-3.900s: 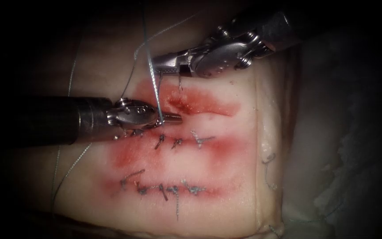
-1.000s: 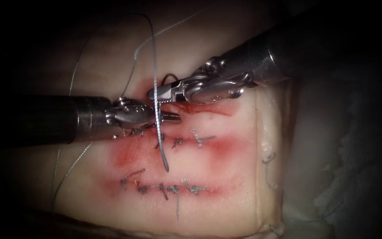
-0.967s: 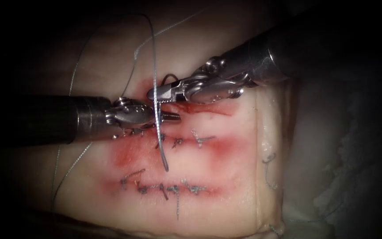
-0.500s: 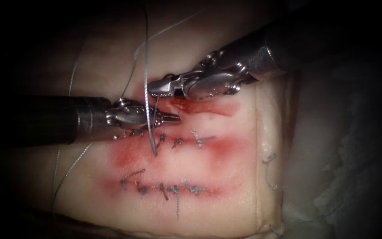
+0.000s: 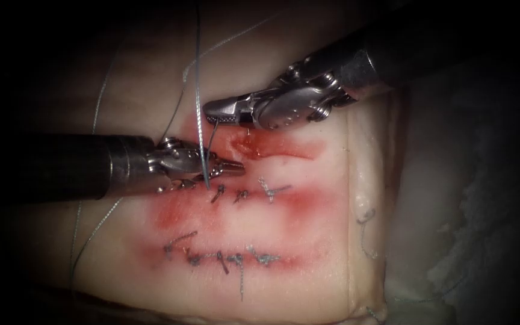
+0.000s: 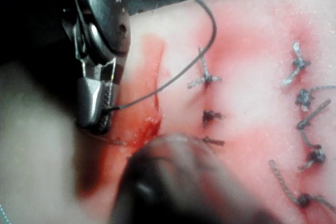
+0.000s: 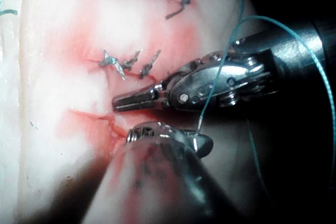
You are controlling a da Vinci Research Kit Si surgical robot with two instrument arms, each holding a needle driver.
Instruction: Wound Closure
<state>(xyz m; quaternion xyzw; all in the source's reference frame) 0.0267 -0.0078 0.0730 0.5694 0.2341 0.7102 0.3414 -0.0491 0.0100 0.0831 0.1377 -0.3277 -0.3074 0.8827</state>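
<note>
Pork tissue [image 5: 332, 198] carries everything, with two stitched rows toward its near edge and the open cut [image 5: 260, 144], wet with red fluid [image 5: 296, 146], beyond them. The right end effector [image 5: 213, 112] is held above the cut's left end, shut on one end of the needle [image 5: 211, 141]. From there only a short bit of the needle shows, pointing down at the cut, while a loop of thread hangs clear of the tissue. The left end effector [image 5: 231, 167] lies low just beside it, narrowed to shut, with nothing seen in it, and is judged the nearer to the free end. Thread [image 5: 198, 72] rises toward the far edge. Room is scant.
</note>
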